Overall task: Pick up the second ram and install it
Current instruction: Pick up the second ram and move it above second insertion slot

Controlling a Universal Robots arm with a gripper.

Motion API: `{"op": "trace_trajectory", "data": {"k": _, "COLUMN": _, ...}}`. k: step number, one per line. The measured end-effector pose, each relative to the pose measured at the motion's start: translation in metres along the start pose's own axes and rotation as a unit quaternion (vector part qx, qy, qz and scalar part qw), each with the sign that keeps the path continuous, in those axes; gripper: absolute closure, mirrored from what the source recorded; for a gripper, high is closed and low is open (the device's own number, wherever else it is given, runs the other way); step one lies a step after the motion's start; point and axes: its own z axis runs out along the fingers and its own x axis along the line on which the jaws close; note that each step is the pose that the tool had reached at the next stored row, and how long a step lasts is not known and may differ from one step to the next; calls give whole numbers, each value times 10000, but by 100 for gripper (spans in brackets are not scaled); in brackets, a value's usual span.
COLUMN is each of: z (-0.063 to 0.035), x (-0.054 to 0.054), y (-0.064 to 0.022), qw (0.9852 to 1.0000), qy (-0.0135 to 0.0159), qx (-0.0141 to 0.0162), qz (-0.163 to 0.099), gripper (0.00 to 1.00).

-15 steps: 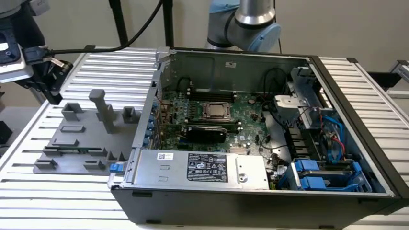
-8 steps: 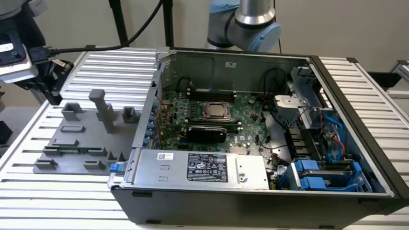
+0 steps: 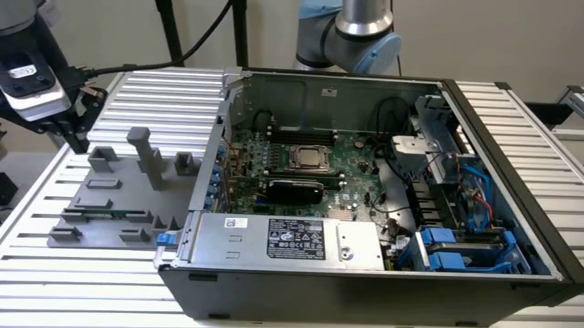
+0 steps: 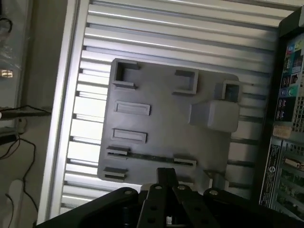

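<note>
In the wrist view a thin dark strip, the second ram [image 4: 145, 156], stands on edge between two holders of the grey tray [image 4: 166, 109]. It is faint in the exterior view, near the tray's front [image 3: 108, 213]. My gripper [image 4: 166, 172] hangs high above that edge of the tray, apart from the ram. Its black fingers are pressed together into one bar, shut with nothing visible between them. In the exterior view the gripper [image 3: 75, 133] is at the far left, beyond the tray's back corner.
An open computer case [image 3: 365, 273] stands to the exterior view's right of the tray, with the motherboard [image 3: 310, 164] and its CPU socket inside. A tall grey post [image 3: 141, 154] rises from the tray. The ribbed metal table [image 3: 155, 89] lies under everything, and cables hang at the back.
</note>
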Motion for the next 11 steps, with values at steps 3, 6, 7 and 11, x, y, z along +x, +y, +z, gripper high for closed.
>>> {"op": "trace_trajectory", "data": {"k": 3, "z": 26, "x": 0, "y": -1, "qw": 9996, "qy": 11, "qx": -2, "qz": -272, "gripper": 100}}
{"op": "trace_trajectory", "data": {"k": 6, "z": 51, "x": 0, "y": -2, "qw": 9985, "qy": 24, "qx": -3, "qz": -542, "gripper": 100}}
{"op": "trace_trajectory", "data": {"k": 7, "z": 59, "x": 0, "y": -3, "qw": 9980, "qy": 27, "qx": -3, "qz": -631, "gripper": 100}}
{"op": "trace_trajectory", "data": {"k": 11, "z": 93, "x": 0, "y": -4, "qw": 9950, "qy": 43, "qx": -5, "qz": -996, "gripper": 100}}
